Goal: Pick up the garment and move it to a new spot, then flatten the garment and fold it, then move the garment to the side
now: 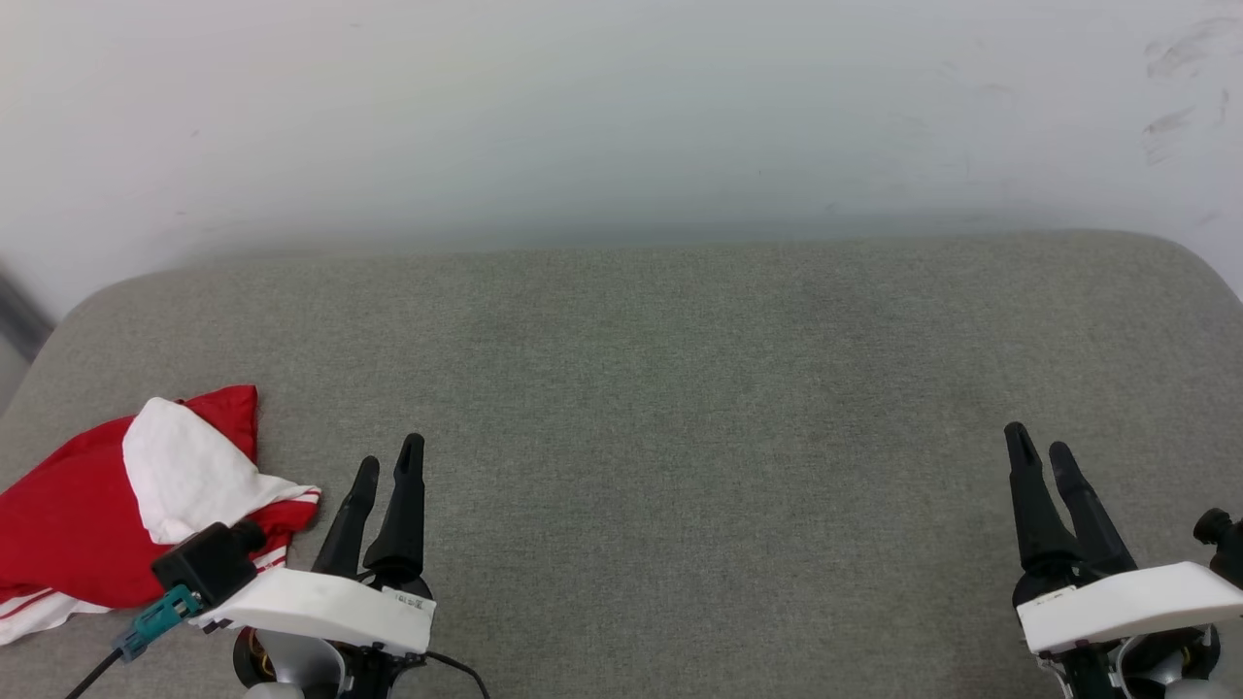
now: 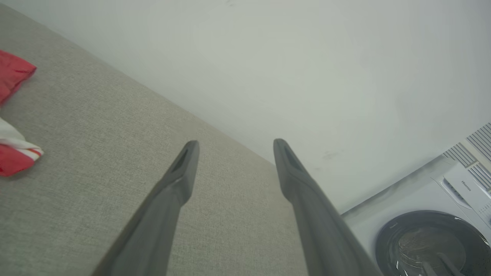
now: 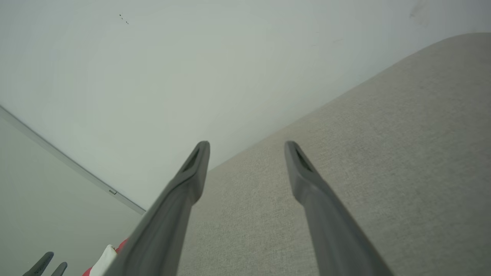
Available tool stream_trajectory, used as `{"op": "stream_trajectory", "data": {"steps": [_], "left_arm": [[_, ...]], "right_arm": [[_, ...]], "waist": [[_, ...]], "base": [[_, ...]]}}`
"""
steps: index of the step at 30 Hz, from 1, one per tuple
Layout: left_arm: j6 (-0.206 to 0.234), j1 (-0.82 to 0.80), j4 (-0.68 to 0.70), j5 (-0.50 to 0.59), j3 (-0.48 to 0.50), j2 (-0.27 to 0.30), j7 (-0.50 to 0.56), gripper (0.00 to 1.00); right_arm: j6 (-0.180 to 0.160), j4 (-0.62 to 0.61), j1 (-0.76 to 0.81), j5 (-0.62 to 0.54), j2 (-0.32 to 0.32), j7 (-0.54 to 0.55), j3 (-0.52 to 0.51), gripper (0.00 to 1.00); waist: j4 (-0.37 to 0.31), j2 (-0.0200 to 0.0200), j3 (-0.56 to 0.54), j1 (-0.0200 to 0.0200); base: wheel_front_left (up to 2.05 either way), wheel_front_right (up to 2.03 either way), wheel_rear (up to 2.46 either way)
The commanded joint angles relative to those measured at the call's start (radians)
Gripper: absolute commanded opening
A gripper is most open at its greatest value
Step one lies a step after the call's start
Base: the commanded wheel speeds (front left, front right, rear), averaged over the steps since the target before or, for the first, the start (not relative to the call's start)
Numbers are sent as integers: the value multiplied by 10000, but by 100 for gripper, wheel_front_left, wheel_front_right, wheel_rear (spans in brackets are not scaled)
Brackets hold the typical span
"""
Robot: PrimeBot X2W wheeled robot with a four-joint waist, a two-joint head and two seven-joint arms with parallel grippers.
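The garment (image 1: 107, 505) lies crumpled at the near left of the grey padded surface (image 1: 660, 388): red cloth with a white sleeve on top and red-white striped trim. Its edge shows at the left of the left wrist view, garment (image 2: 11, 161), and a scrap of it at the bottom of the right wrist view, garment (image 3: 105, 260). My left gripper (image 1: 388, 466) stands open just right of the garment, not touching it, nothing between its fingers (image 2: 184, 168). My right gripper (image 1: 1037, 449) is open at the near right, far from the garment, fingers (image 3: 303, 168) empty.
A white wall (image 1: 621, 116) rises right behind the padded surface. A white front-loading washing machine (image 2: 429, 234) stands beyond the surface's right end. The left gripper's fingertips (image 3: 44, 264) show at the bottom left of the right wrist view.
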State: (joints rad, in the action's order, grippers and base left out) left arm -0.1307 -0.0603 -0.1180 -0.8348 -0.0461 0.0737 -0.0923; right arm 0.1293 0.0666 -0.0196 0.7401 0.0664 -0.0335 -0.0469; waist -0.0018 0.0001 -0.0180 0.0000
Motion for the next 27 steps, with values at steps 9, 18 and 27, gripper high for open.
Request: {"op": "stream_trajectory", "data": {"steps": [9,18,27], "left_arm": [[-1,124,310,1782,25,103,-328,100],[48,235,348,3209,36,180,-576,100],[65,344,260,4143,24,247,-780,100]], "right_arm": [[18,-366,27,-1821,161,-14,66,100],[19,-493,71,-2994,199,-38,86,100],[20,-579,149,-4002,197,-34,42,100]], "waist": [[-21,-1,-32,0],[-40,-1,-43,0],[-29,-1,-60,0]], "base": [[0,0,0],[0,0,0],[0,0,0]]}}
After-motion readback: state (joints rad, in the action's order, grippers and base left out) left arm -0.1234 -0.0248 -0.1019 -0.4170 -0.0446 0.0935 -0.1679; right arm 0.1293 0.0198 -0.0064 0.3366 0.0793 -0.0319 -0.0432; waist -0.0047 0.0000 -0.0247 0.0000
